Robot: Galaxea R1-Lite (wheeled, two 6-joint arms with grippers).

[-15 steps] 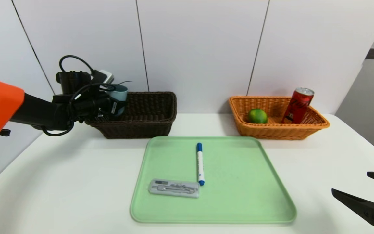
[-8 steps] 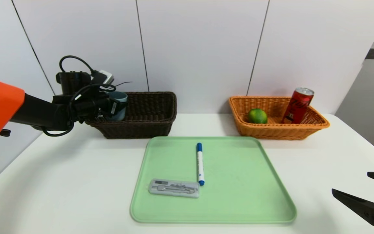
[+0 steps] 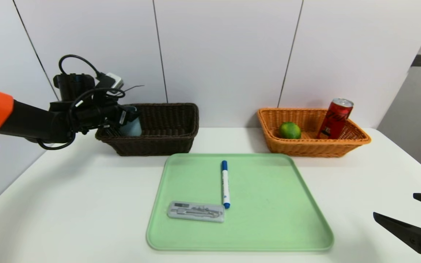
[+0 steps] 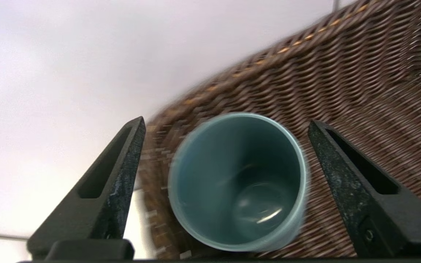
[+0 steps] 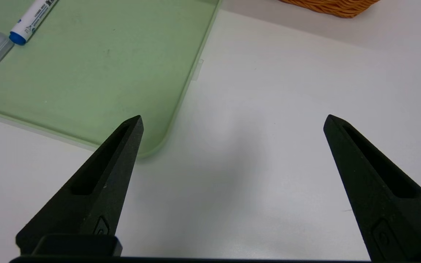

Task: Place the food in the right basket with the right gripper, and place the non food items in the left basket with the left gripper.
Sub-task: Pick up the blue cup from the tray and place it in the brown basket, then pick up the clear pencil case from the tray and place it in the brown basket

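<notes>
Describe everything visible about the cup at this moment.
The cup is a blue-grey, plain, handleless tumbler that looks like smooth plastic, empty inside. It sits in the left end of the dark brown basket, seemingly upright, against the woven wall. The left gripper hangs above it with its fingers spread wide on either side of the rim, a gap showing on both sides, so nothing grips it. In the head view the arm hides most of it.

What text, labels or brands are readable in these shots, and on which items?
No text can be quoted with confidence.
red soda can in the orange basket: black lettering, too blurred to read.
white marker on the green tray: small blue print near its cap, too small to read in the head and right wrist views.
grey case: no print legible.
</notes>
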